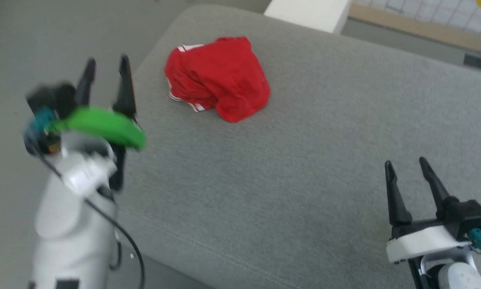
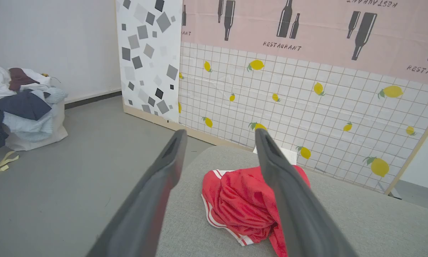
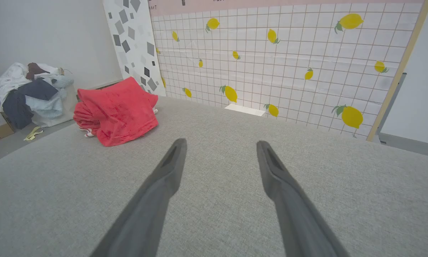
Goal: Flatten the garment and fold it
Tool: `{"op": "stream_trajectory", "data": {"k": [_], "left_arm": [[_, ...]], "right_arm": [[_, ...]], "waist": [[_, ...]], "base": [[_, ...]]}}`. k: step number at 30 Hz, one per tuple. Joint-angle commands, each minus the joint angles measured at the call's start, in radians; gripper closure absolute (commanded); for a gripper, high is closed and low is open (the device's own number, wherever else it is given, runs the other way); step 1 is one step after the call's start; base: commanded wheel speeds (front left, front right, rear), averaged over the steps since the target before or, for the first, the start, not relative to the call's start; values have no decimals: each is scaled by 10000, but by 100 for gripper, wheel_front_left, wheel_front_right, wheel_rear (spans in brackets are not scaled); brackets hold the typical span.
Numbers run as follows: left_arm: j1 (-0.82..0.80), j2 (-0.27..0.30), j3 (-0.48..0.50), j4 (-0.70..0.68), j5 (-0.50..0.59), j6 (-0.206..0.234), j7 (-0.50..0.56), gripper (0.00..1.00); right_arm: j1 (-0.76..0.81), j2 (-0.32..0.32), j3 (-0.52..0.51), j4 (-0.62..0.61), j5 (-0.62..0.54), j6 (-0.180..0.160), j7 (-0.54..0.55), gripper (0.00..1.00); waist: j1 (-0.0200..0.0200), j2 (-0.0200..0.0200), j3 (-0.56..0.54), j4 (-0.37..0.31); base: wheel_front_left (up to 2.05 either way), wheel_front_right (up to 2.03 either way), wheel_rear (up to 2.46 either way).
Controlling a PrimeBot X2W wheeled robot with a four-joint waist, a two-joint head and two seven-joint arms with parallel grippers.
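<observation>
One garment [image 1: 218, 78], a red heap with white striped trim showing, lies bunched on the grey surface [image 1: 304, 180], so crumpled that no long axis can be read. Two hands hover, both with fingers spread and holding nothing. From the left hand [image 1: 107, 64] the garment sits just ahead and slightly to the right, framed between that hand's fingers in its wrist view. From the right hand [image 1: 405, 162] it lies well ahead and far to the left. The left hand is nearer, so I judge the first reach falls to it.
</observation>
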Motion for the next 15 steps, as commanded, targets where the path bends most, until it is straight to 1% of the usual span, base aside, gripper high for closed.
{"op": "stream_trajectory", "data": {"k": [1, 4, 8, 11, 15], "left_arm": [[-550, 157, 68, 294, -205, -112, 323, 0], [-1647, 435, 327, 983, -657, -185, 1261, 0], [-2849, 878, 388, 1723, -921, -229, 2562, 0], [-3568, 1142, 354, 2080, -1026, -187, 3546, 0], [-4305, 1371, 218, 2510, -1179, -12, 5237, 0]], "right_arm": [[-214, 1, -44, -132, -94, -15, 31, 0], [-429, 1, -97, -367, -200, -15, 97, 0], [-672, 1, -217, -592, -268, -15, 124, 0], [-792, 1, -416, -764, -270, -15, 107, 0], [-823, 1, -692, -948, -312, -15, 80, 0]], "waist": [[-1, 0, 985, -827], [-1, 0, 1670, -1367], [-1, 0, 2455, -1979], [-1, 0, 3015, -2309], [-1, 0, 3636, -2540]], "base": [[0, 0, 0], [0, 0, 0], [0, 0, 0], [0, 0, 0], [0, 0, 0]]}}
